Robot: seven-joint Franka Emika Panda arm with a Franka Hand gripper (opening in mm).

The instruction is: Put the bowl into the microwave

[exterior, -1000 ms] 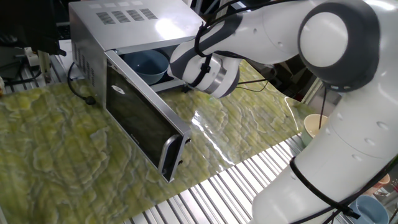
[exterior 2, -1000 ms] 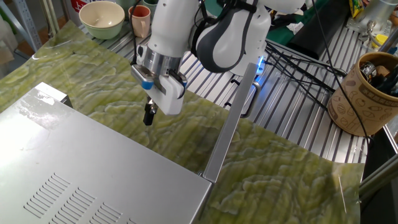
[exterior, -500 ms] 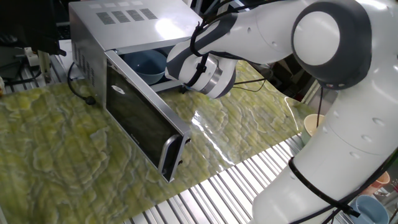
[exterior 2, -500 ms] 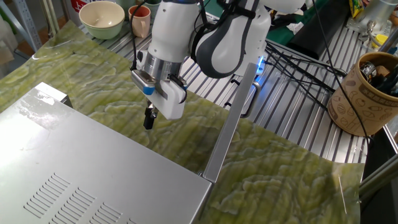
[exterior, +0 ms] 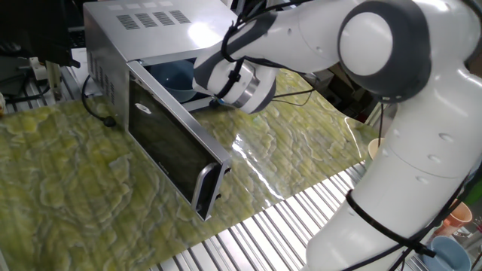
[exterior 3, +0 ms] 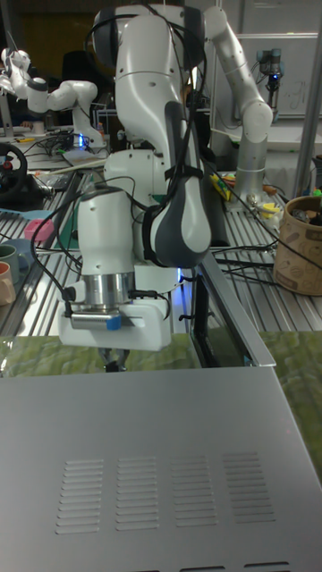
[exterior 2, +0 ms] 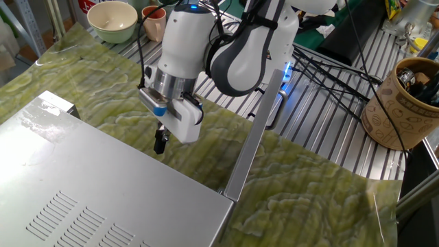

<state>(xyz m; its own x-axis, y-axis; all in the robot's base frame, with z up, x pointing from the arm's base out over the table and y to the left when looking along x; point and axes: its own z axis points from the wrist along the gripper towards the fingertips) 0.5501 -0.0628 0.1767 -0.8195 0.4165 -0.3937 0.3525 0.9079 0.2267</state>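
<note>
Sitting inside the microwave (exterior: pixel 143 45), your bowl (exterior: pixel 175 77) shows past the open door (exterior: pixel 177 150).
Your gripper (exterior 2: pixel 160 143) hangs at the opening; its fingers are closed.

A robotics lab: a slatted metal bench (exterior 2: pixel 322 130) with loose cables (exterior 2: pixel 329 68), and further robot arms (exterior 3: pixel 237 80) stand behind the main one.

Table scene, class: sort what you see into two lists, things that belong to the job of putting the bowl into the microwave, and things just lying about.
Belongs to the job:
light-blue bowl, inside the microwave
microwave, door open
gripper

Just lying about:
cream bowl
pink cup
brown tub of tools
</note>
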